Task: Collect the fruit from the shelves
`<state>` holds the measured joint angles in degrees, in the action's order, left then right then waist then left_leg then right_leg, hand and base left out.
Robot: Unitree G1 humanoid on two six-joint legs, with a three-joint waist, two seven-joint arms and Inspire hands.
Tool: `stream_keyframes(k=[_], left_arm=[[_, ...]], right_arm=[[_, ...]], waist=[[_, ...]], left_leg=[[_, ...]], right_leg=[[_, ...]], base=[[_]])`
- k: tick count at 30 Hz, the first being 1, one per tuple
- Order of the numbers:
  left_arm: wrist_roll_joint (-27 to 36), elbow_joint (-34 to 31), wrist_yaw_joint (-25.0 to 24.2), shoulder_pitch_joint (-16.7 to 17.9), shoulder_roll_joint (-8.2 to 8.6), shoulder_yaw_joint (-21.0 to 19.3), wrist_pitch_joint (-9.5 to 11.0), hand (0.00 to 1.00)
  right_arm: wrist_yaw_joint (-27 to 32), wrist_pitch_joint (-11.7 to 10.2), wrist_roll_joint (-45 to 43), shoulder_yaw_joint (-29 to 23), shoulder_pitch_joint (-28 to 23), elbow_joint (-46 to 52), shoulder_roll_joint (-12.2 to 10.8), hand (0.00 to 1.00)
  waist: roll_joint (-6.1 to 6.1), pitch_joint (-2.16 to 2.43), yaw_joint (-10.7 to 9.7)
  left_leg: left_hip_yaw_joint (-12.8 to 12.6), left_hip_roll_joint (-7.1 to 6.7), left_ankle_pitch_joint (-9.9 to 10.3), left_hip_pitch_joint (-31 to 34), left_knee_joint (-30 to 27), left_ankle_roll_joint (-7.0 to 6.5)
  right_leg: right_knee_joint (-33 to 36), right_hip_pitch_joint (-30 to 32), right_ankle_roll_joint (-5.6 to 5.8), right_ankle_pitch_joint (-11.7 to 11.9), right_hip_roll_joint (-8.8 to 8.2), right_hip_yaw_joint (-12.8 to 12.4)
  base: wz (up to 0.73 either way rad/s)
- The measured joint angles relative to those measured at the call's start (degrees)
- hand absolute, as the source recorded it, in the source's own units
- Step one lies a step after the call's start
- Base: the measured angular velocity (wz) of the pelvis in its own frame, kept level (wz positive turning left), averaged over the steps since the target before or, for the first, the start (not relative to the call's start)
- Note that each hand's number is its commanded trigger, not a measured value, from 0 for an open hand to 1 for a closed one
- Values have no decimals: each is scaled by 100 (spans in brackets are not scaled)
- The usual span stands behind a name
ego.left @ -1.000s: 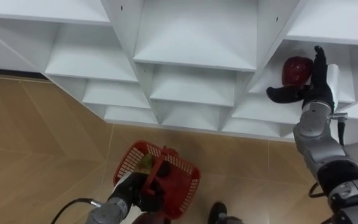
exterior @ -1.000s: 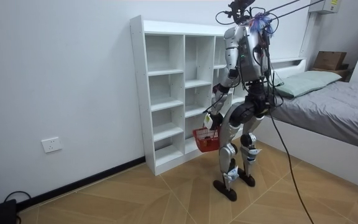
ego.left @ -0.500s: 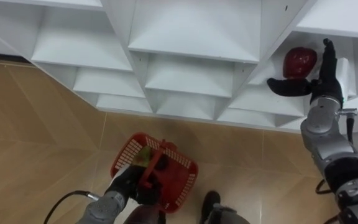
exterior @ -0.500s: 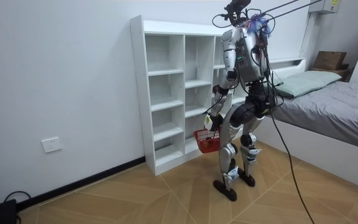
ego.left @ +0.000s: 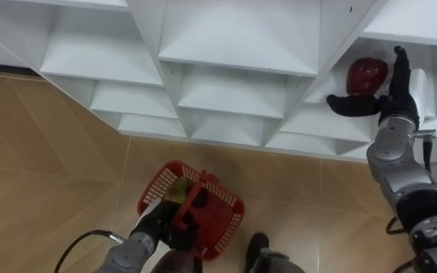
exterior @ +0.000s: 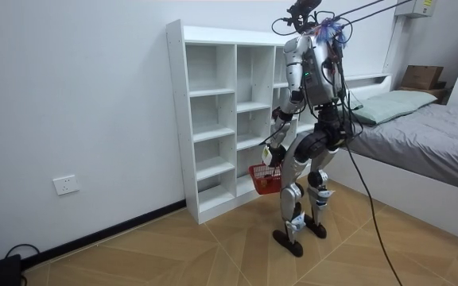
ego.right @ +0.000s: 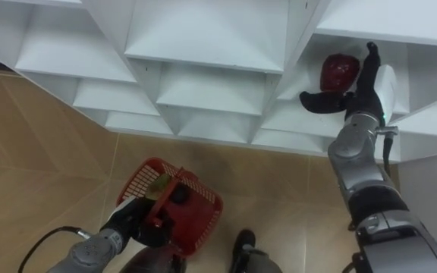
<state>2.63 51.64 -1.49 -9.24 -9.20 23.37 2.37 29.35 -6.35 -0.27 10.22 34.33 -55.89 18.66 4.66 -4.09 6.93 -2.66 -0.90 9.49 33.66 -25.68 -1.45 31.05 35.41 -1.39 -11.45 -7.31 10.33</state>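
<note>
A dark red apple (ego.left: 366, 74) lies in a cubby on the right side of the white closet (ego.left: 237, 72). My right hand (ego.left: 393, 100) is inside that cubby, open. Its fingers stand straight up just right of the apple and its thumb reaches out below the fruit. Down at the lower left, my left hand (ego.left: 165, 226) is shut on the handle of a red mesh basket (ego.left: 230, 224), which hangs above the wooden floor. A yellow-green fruit (ego.left: 177, 194) lies in the basket. In the room view I stand upright, facing the closet (exterior: 213, 119), with the basket (exterior: 265, 179) at knee height.
The other closet cubbies in the eye views hold nothing. Wooden floor (ego.left: 44, 159) lies below the closet. In the room view a bed (exterior: 424, 139) stands close behind me on the room view's right, and a wall socket (exterior: 67, 184) sits on the room view's left.
The whole picture has shifted a little since a second ago, so the camera moved. My right hand stays open beside the apple. The left hand still holds the basket.
</note>
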Motion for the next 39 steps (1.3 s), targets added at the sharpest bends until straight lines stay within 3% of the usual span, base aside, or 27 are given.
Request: stream_keyframes(k=[10,32,34,36,37,39], left_arm=[[-106,0,-40,4,24,-1,-1,100],[-76,123,-46,-94,59,-6,-61,100],[-43,126,-46,-92,59,-3,-74,100],[-28,126,-46,-95,60,-1,-79,100],[13,129,-47,-93,60,0,-80,100],[16,130,-48,-91,59,-1,-81,100]], right_arm=[[6,6,-733,11,59,43,12,0],[-508,124,-619,128,76,30,121,0],[-511,138,-576,205,76,22,126,36],[-533,141,-548,217,75,19,126,81],[-560,144,-489,218,75,9,126,89],[-632,146,-424,218,74,-17,126,93]], waist=[[0,0,36],[57,-23,70],[56,-23,70],[55,-22,71],[54,-22,72],[54,-22,77]], left_leg=[[-19,8,-1,6,4,1],[-35,10,-33,12,34,14],[-36,11,-33,3,33,14],[-35,11,-35,1,33,17],[-35,11,-36,-5,33,18],[-34,11,-37,-11,34,20]], right_leg=[[5,16,-2,1,8,-25],[53,79,-24,6,8,-72],[53,73,-26,7,10,-68],[52,72,-27,8,11,-67],[52,68,-28,8,12,-69],[54,63,-28,8,13,-69]], base=[[0],[-1],[0],[0],[0],[0]])
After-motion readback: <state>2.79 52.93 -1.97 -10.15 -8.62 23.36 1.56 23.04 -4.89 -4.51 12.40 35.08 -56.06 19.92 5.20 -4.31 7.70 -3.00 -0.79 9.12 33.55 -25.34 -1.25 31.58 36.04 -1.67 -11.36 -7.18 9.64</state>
